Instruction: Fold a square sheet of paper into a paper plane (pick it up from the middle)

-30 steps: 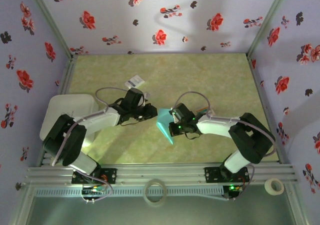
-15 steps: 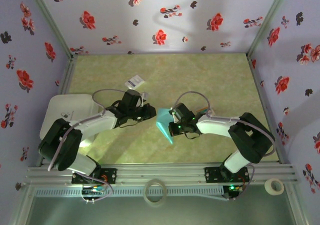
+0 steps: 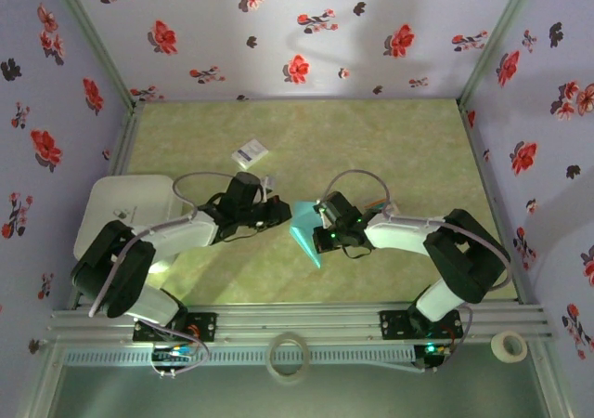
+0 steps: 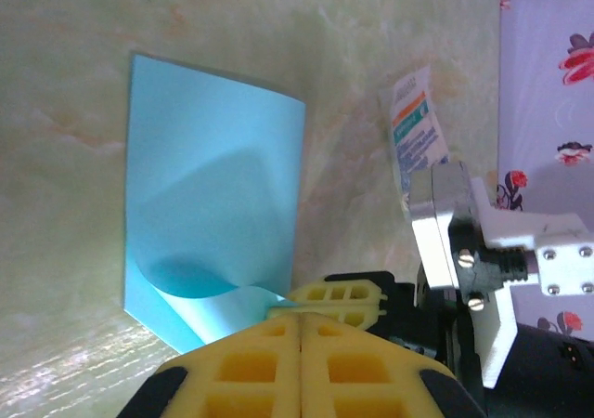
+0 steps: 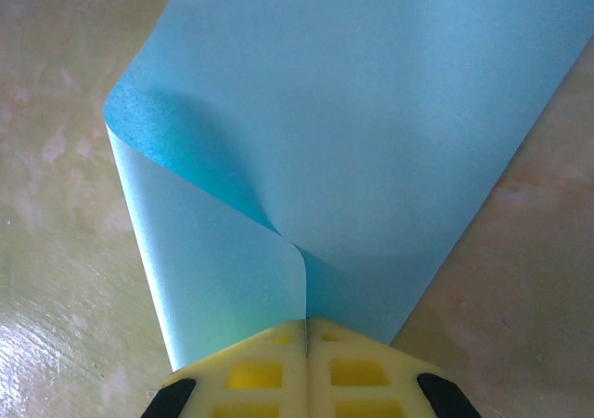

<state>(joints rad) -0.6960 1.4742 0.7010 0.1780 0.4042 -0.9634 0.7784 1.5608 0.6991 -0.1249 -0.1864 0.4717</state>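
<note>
- The square sheet of paper (image 3: 304, 230) is plain teal and unprinted. Most of it lies flat on the green table (image 3: 390, 149), stretching away ahead of the right gripper (image 5: 306, 328).
- The paper's edge nearest that gripper is lifted and curled over itself in a soft roll. The paler underside shows to the left of the fingertips, and a shadowed hollow sits under the bend.
- No sharp crease is visible, and the far corners rest flat.
- The right gripper's yellow fingers are pressed together, with the curled edge of the paper running into the seam between them, so it is pinching the sheet.
- The left gripper (image 4: 302, 318) faces the right one from the other side of the sheet. Its yellow pads are closed tight against each other, above the table and some way from the right gripper's fingertips (image 4: 339, 293).
- The lifted paper edge does not reach the left fingertips, and is not caught between them.
- A small printed card (image 4: 418, 121) lies beyond the right gripper, apart from the sheet.
</note>
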